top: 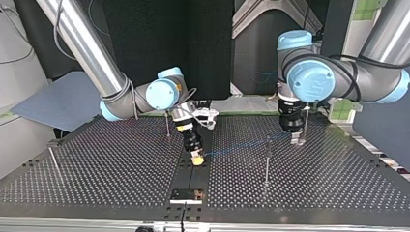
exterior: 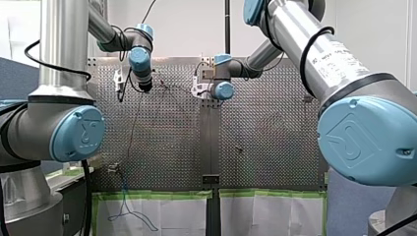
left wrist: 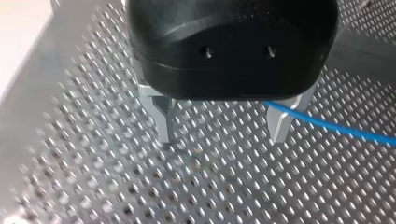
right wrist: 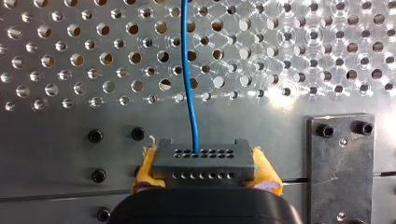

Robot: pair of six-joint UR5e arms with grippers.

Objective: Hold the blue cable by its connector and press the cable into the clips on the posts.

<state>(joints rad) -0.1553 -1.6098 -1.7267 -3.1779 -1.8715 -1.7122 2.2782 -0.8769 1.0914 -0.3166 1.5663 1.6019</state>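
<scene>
Perforated metal table. The right gripper clamps yellow pads on the grey connector, likely the firmest hold; the thin blue cable, probably light and floppy, trails past the left gripper, fingers spread.

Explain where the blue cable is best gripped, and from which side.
Grip the grey connector, not the thin, limp blue cable. Come from behind it, pads on its two short ends, as my right gripper does; the cable leaves the opposite face.

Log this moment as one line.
right gripper: shut on connector | left gripper: open, cable beside one finger
</scene>
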